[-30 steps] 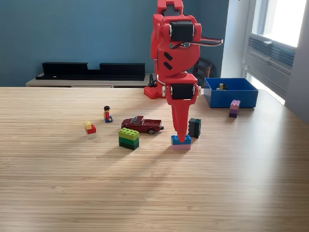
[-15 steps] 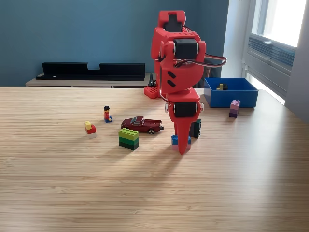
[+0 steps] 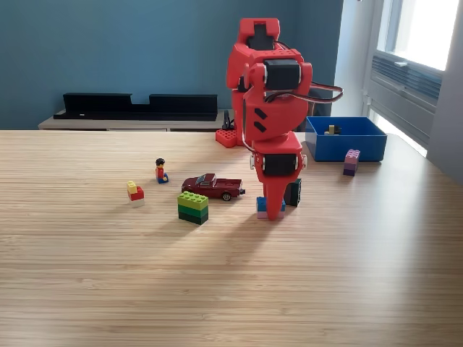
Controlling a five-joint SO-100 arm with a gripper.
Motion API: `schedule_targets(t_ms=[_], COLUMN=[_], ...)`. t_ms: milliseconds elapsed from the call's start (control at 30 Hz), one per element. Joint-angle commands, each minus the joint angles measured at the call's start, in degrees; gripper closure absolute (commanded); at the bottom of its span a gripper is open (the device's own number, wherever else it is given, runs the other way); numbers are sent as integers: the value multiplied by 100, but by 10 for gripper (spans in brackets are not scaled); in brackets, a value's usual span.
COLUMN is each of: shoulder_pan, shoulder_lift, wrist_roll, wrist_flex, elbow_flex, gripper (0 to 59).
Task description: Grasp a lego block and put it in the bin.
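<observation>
Red plastic gripper [image 3: 273, 211] stands at frame centre over a small blue-and-pink lego block [image 3: 262, 209] on your wooden table [image 3: 231, 289]; its jaws have closed on the block. Next you must lift it toward the blue rectangular plastic bin [image 3: 346, 144], upper right.

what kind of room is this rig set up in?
Probably an office or a room at home, not a lab cell: a wide wooden table, a blue painted wall, a window at the exterior view's right, and a low sideboard behind.
</observation>
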Motion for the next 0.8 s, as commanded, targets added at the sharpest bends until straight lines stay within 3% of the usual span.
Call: schedule_targets(t_ms=[33, 100, 200, 500, 800], shoulder_pan=[-70, -62, -62, -492, -2830], shoulder_lift=[229, 396, 1090, 3744, 5669], wrist_roll=[-18, -35, 0, -79, -694], wrist_flex=[246, 729, 809, 773, 791], elbow_flex=[-79, -633, -580, 1116, 2646], gripper=[586, 586, 586, 586, 586])
